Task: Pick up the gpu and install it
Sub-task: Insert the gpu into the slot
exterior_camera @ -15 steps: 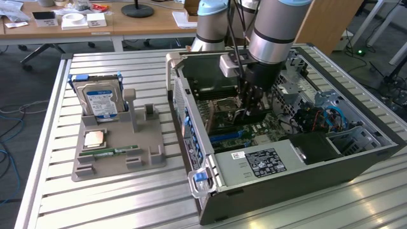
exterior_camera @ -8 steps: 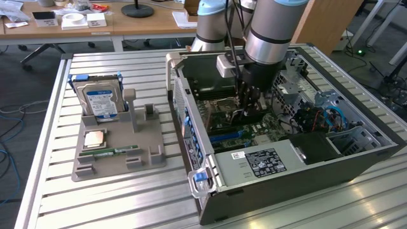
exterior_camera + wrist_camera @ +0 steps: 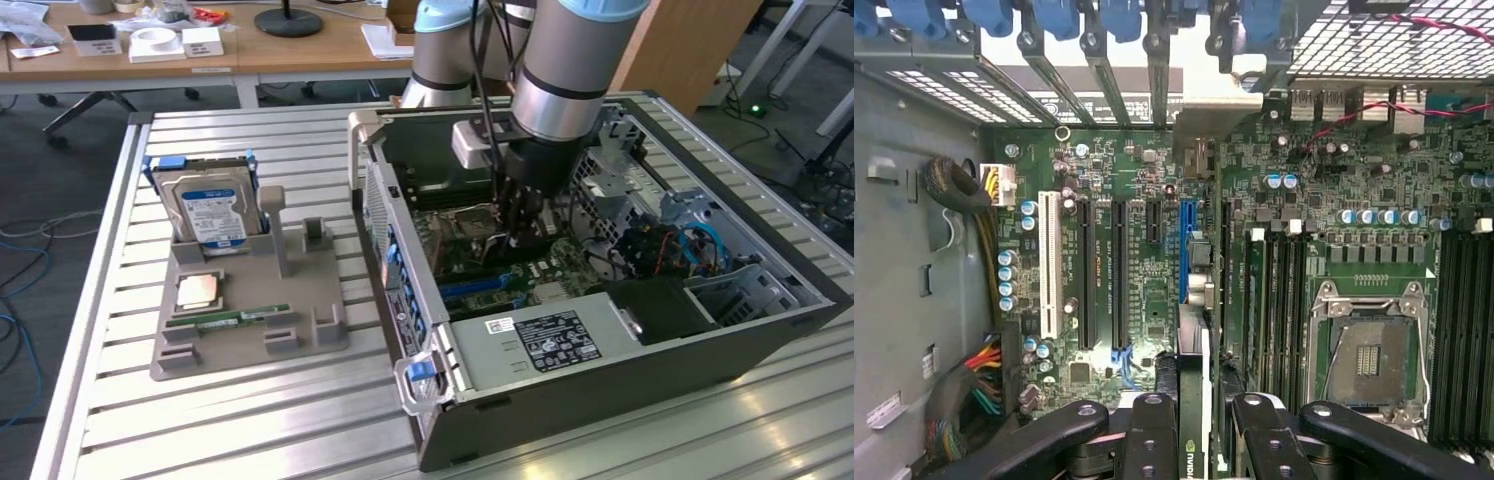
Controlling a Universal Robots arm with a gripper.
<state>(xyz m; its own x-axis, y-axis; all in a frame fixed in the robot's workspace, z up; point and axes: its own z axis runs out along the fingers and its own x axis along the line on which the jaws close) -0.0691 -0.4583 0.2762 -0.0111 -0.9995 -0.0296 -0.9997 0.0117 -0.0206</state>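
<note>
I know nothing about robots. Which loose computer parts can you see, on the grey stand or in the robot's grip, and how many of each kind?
hard drive, on the stand: 1
processor chip, on the stand: 1
memory stick, on the stand: 1
gpu, gripped in the tool over the motherboard: 1
Total: 4

My arm [image 3: 567, 90] is a thick silver-grey tube with pale blue caps at the joints and a dark band near the wrist. Black cables [image 3: 495, 60] run alongside it, and a small off-white box [image 3: 473, 145] sits on the wrist. My pincer [image 3: 523, 236] is black all over. Its linked fingers [image 3: 1152, 440] are matte black bars, each with a round greyish pin at the knuckle.
</note>
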